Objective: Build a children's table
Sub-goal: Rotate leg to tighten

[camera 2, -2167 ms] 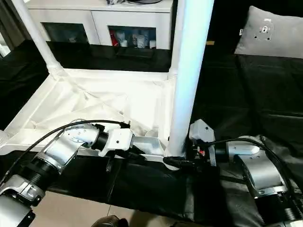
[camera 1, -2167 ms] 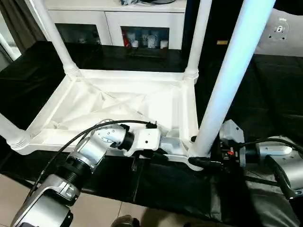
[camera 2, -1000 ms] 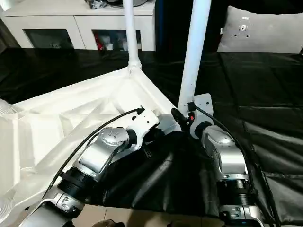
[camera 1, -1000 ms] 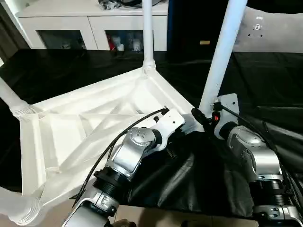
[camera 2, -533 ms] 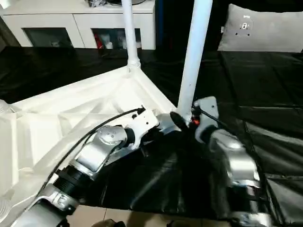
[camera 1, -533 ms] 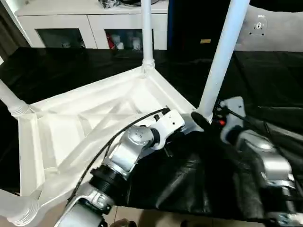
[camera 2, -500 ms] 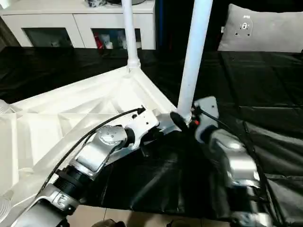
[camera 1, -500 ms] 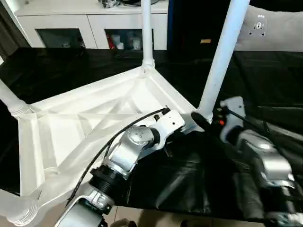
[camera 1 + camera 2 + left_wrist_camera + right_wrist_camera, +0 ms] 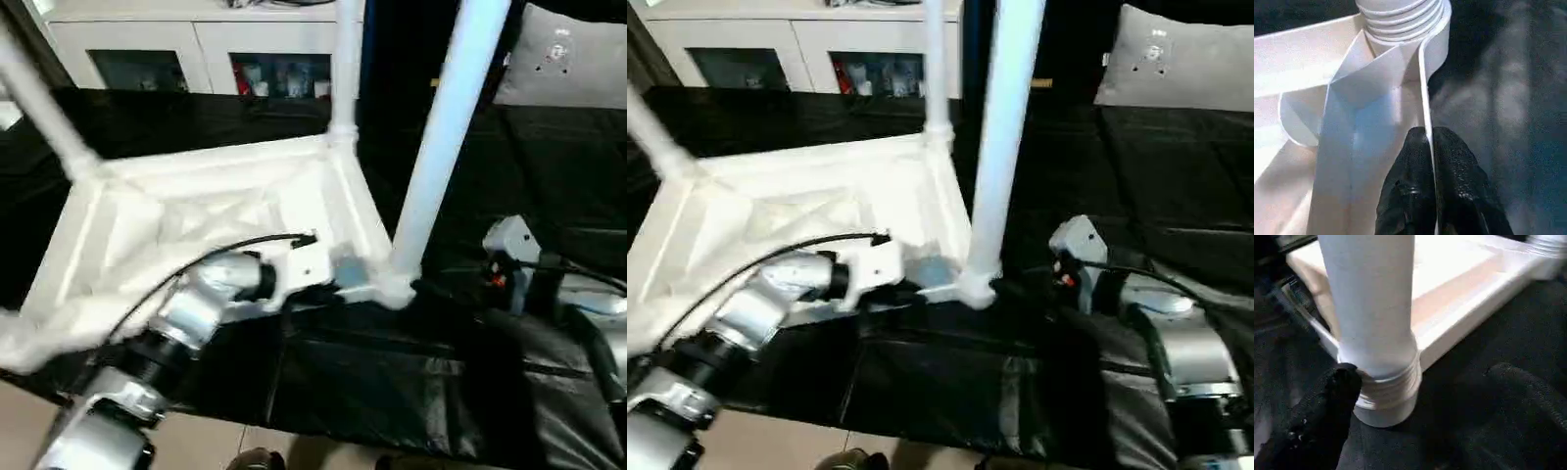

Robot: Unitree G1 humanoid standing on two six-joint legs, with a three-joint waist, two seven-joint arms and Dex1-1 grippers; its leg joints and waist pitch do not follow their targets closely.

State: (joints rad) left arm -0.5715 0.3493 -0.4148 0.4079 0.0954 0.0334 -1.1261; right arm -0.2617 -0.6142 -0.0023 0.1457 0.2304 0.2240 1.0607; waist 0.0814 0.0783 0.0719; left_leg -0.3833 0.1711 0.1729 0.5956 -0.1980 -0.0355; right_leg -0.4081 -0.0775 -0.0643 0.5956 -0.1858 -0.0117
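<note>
The children's table (image 9: pixel 196 211) lies upside down on the black-covered worktable (image 9: pixel 392 382), its white legs standing up. The nearest leg (image 9: pixel 436 147) sits in the front right corner socket (image 9: pixel 1383 391). My left gripper (image 9: pixel 1428 134) is shut on the thin rim wall (image 9: pixel 1422 73) just beside that socket, one finger on each side. My right gripper (image 9: pixel 1422 377) is open at the foot of that leg. One finger (image 9: pixel 1334 391) touches the socket's ribbed collar and the other finger (image 9: pixel 1513 387) stands well clear of it.
A white cabinet (image 9: pixel 196 49) with glass doors stands behind the worktable. A grey cushion (image 9: pixel 568 69) lies at the back right. The worktable's front edge runs just below my arms, with pale floor (image 9: pixel 196 441) beyond it. More legs rise at the far corners (image 9: pixel 343 69).
My right gripper has spread its fingers off the leg's base and drawn back to the right. The table top, held by my left gripper, has swung round squarer to me.
</note>
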